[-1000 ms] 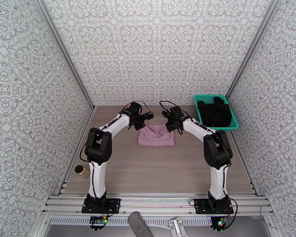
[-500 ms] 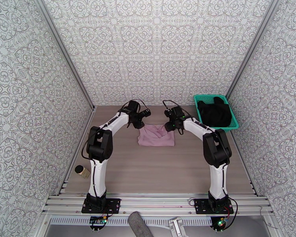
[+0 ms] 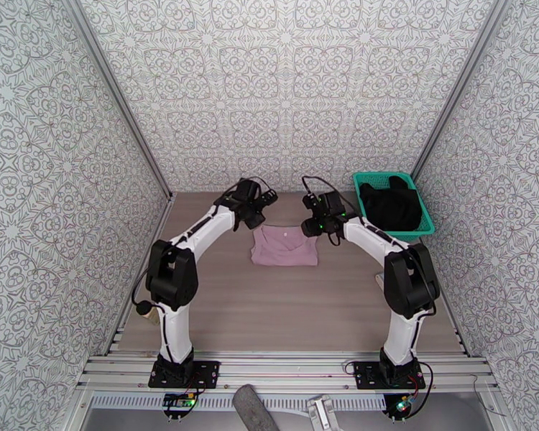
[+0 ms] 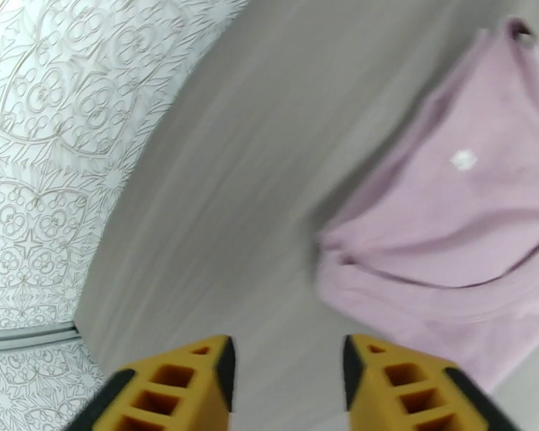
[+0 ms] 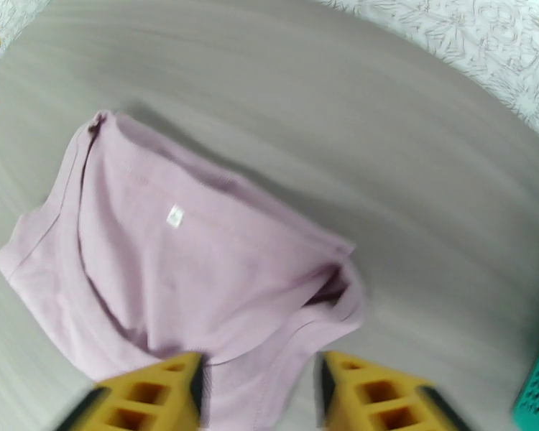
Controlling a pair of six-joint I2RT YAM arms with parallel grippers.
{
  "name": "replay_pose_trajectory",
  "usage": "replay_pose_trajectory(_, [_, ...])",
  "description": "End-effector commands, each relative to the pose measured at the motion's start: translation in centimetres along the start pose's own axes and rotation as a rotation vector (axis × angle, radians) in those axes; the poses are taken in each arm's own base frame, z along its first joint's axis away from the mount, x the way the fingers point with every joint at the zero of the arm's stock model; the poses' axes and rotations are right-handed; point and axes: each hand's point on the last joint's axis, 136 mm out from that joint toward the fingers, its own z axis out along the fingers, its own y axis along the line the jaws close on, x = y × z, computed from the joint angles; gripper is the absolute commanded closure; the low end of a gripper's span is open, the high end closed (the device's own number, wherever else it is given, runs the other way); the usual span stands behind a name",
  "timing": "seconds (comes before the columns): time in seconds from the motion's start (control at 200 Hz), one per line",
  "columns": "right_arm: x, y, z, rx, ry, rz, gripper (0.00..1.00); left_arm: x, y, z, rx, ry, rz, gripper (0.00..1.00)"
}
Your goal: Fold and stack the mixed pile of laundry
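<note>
Daylight between both sets of jaws right now. The left gripper (image 3: 251, 218) hangs over the far-left corner of the mauve-pink shirt (image 3: 284, 247), the right gripper (image 3: 314, 230) over the far-right corner. Each one is released, pinching nothing. The shirt lies flat in a tidy rectangle out on the middle of the counter (image 3: 269, 310). My read: that's a finished fold, laid where both arms can reach it and where a second piece could be stacked on top.

And the second piece? The black garment (image 3: 390, 204) sits heaped in the teal basket (image 3: 382, 175) at the far right, well apart from the shirt. So I'd call the job roughly half done, with the right arm the nearer one for that fetch.

Now the wrist cameras earn their keep. From the left gripper (image 4: 287, 371), yellow fingers (image 4: 197, 382) frame bare counter, with the shirt's doubled edge just beside them. That's clear proof nothing is gripped, which the overhead can't settle, because the dark wrists hide the fingertips there. From the right gripper (image 5: 261, 371), the shirt shows its neckline seam, a small white tag (image 5: 174, 215) and a loose, gaping layer at the corner nearest the fingers. A sliver of the basket peeks in at the edge. The overhead gives the whole layout: both arms, shirt and basket together.
</note>
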Motion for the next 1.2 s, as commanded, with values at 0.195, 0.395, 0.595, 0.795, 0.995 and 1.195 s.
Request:
replay_pose_trajectory(0.195, [1.6, 1.8, 5.7, -0.176, 0.062, 0.094, 0.85, 3.4, -1.9, 6.3, 0.056, 0.115, -0.151, 0.92])
replay_pose_trajectory(0.395, [2.5, 1.5, 8.8, -0.184, 0.100, 0.153, 0.83, 6.0, -0.3, 8.9, 0.019, 0.161, -0.218, 0.94])
replay_pose_trajectory(0.595, [0.9, 1.4, 7.6, -0.168, 0.071, 0.135, 0.72, 6.5, 1.8, 9.2, -0.004, 0.161, -0.271, 0.95])
replay_pose_trajectory(0.795, [-1.5, 1.9, 1.1, -0.123, 0.003, 0.138, 0.61, 1.8, 3.8, 1.5, -0.070, -0.014, -0.311, 0.93])
replay_pose_trajectory(0.995, [1.8, 5.1, -5.0, -0.070, 0.067, 0.126, 0.54, -0.8, 1.0, -9.2, -0.096, -0.322, -0.361, 0.75])
replay_pose_trajectory(1.195, [6.5, 6.3, -10.2, 0.004, 0.057, 0.120, 0.52, -0.3, -3.7, -17.5, 0.039, -0.497, -0.596, 0.27])
